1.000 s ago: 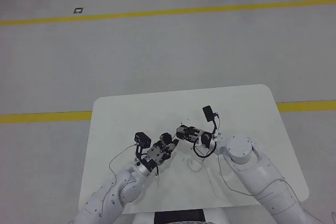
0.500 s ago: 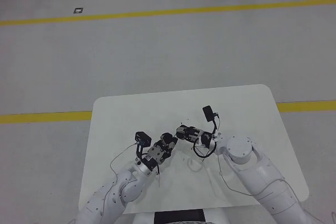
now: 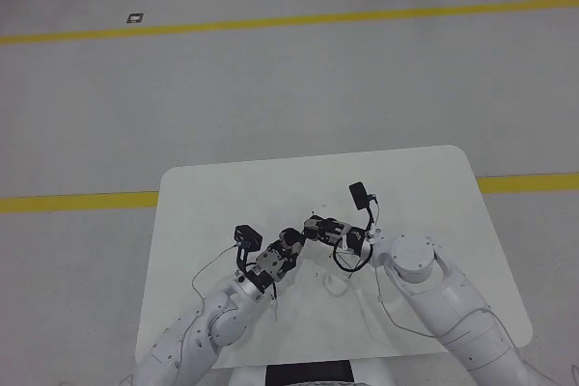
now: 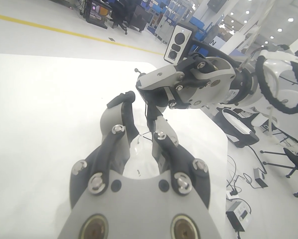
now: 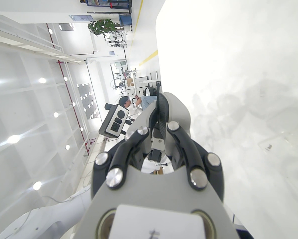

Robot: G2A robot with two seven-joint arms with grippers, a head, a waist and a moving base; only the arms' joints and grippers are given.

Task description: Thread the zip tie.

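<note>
The left arm (image 3: 207,333) and right arm (image 3: 444,299) wear glossy white shells with rounded joints. The left gripper (image 4: 137,105) and right gripper (image 5: 160,105) have pale grey palms (image 4: 139,200), black links (image 4: 179,155) with silver screws (image 4: 116,128), and grey fingers (image 4: 111,118) with black pads (image 4: 128,118). Each wrist carries a white-faced camera box (image 4: 177,43); thin cables (image 3: 205,268) trail alongside.

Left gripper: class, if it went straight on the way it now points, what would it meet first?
Probably the right gripper, holding the zip tie just ahead; depth is unclear.
</note>
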